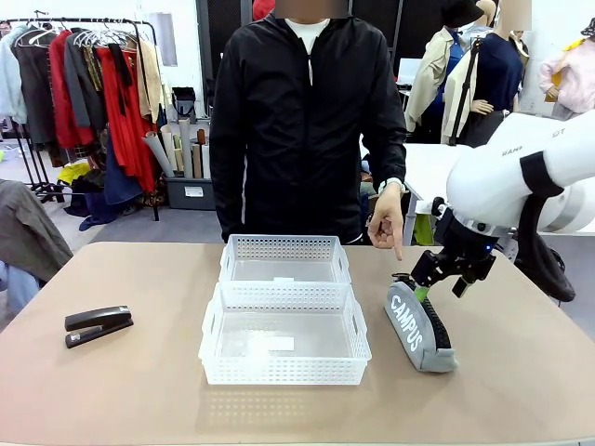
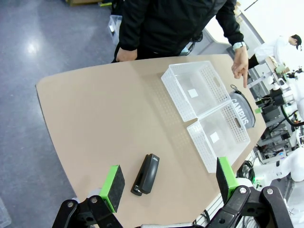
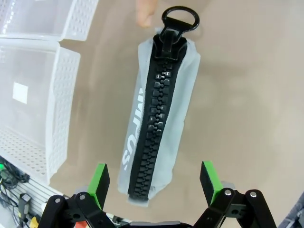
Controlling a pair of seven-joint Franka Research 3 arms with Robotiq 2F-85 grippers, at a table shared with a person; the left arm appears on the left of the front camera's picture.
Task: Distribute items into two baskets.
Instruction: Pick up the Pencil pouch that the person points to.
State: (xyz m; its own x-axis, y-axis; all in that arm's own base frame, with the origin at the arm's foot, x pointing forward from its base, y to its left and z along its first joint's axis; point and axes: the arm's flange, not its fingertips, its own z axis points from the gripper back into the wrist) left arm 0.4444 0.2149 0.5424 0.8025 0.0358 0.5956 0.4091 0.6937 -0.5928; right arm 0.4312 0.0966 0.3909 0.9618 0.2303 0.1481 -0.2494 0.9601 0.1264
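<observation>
Right hand, jaws spread wide and nothing gripped, poised over the 12 o'clock end of the grey pouch in the front view; contact with the fabric not discernible. Down the right wrist: green pads either side of the pouch, black zip uppermost, ring pull at 12 o'clock, white "CAMPUS" lettering along the 9 o'clock flank.

Pouch flat on the worktop, just beside the near basket at its 3 o'clock, outside both baskets. Far basket at 12 o'clock of the near one, long sides touching; a small white label inside each.

Black stapler at 9 o'clock of the near basket, well apart from it, lying on the worktop.

Person's hand at 12 o'clock of the pouch, index finger pointing down toward the ring-pull end, fingertip near the pull.

Left hand, jaws likewise wide and holding nothing, raised well above the worktop; in the left wrist view the stapler between the two pads, baskets toward 2 o'clock, pouch beyond them.
</observation>
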